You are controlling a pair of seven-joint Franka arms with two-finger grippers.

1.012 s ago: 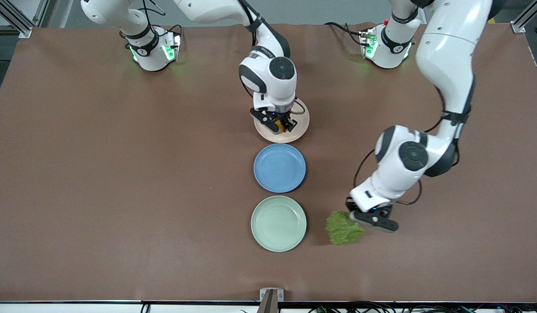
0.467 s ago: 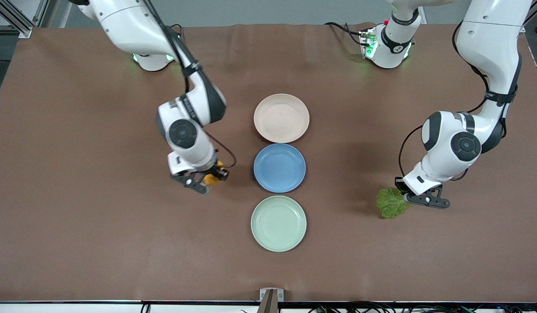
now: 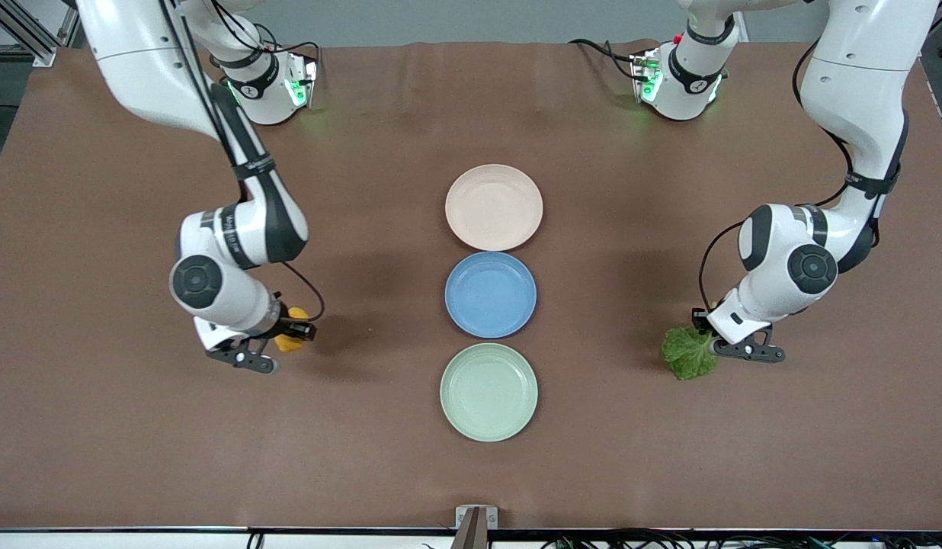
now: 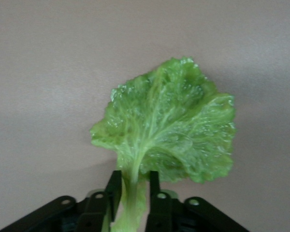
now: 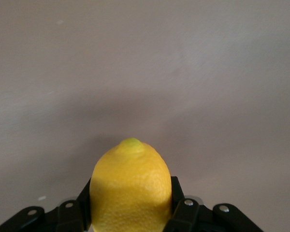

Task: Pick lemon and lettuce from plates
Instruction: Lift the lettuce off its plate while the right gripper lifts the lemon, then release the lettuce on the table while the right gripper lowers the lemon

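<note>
**A:** Count, nearest the front camera first?

**B:** Three plates in one line up the middle of the table: mint green plate (image 3: 488, 392) nearest, blue plate (image 3: 491, 294) next, beige-pink plate (image 3: 494, 207) farthest. All three bare. One lettuce (image 3: 689, 354), one lemon (image 3: 291, 340).

**A:** Grippers?

**B:** Two. Left gripper (image 3: 734, 347) is over bare table toward the left arm's end, jaws opening around the lettuce's pale stem, leaf fanning out past the fingertips (image 4: 115, 189). Right gripper (image 3: 269, 347) is over bare table toward the right arm's end, jaws closed around the lemon, pointed tip sticking out.

**A:** Surface?

**B:** Brown mat over the table (image 3: 120, 427). Both arm bases, farthest back, show green lights.
</note>
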